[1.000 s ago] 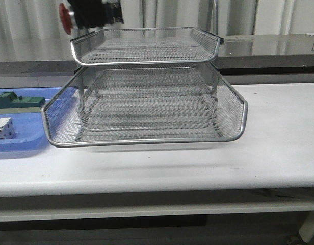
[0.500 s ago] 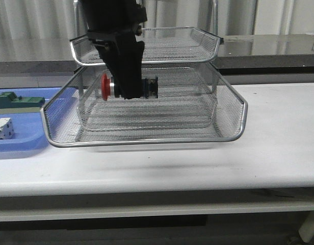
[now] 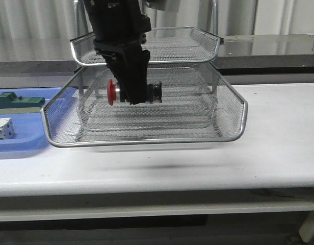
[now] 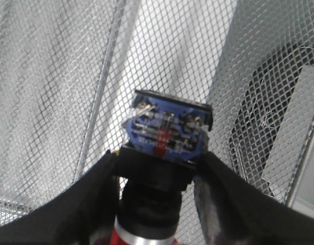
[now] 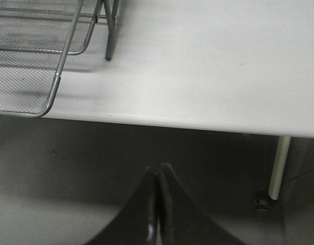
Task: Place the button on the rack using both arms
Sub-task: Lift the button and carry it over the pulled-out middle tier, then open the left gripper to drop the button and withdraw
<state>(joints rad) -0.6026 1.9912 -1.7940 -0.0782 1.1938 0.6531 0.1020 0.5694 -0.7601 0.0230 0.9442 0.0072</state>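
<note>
The button (image 3: 112,92) has a red cap, a black and silver body and a blue rear block (image 4: 167,130). It lies sideways in my left gripper (image 3: 134,94), which is opening around its black body. The button hangs a little above the mesh floor of the pulled-out lower tray (image 3: 147,141) of the silver rack (image 3: 198,46). In the left wrist view both fingers of my left gripper (image 4: 159,159) are around the body, with mesh behind it. My right gripper (image 5: 158,167) is shut and empty, in front of the table edge, beside the rack's corner (image 5: 50,97). It is out of the front view.
A flat blue tray (image 3: 24,138) at the left holds a green block (image 3: 17,102) and a white cube-like part (image 3: 3,127). The white table (image 3: 279,143) extends right of the rack. A rack leg (image 5: 110,35) stands on the table (image 5: 208,66).
My left gripper brought the button from high at the upper left down over the pulled-out tray, then shifted it slightly right and lower. The rack and the blue tray have not moved.
</note>
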